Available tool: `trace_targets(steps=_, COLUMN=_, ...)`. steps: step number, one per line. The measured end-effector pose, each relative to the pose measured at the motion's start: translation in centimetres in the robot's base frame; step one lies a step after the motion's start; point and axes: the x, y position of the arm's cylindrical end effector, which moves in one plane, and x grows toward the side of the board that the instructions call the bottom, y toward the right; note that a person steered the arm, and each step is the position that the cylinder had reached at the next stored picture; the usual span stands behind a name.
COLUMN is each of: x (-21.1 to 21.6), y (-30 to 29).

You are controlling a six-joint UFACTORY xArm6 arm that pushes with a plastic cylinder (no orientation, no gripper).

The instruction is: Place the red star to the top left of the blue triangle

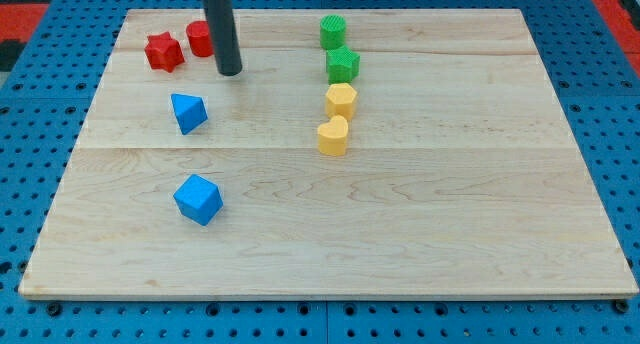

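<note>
The red star [162, 51] lies near the board's top left corner. A red round block [199, 39] sits just to its right, partly hidden behind my rod. The blue triangle [188, 112] lies below and slightly right of the star. My tip [230, 72] rests on the board right of the red blocks and above right of the blue triangle, touching neither that I can tell.
A blue cube [197, 199] lies lower left. A column right of centre holds a green cylinder [333, 31], a green block [343, 64], a yellow hexagon [341, 100] and a yellow heart [333, 137]. The wooden board [450, 204] ends at blue pegboard.
</note>
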Motion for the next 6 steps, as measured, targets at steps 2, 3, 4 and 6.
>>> trace_targets(steps=2, x=1.2, y=-15.1)
trace_targets(steps=3, x=-3.8, y=-16.6)
trace_targets(steps=4, x=-7.1, y=-12.7)
trace_targets(steps=6, x=-1.5, y=-6.5)
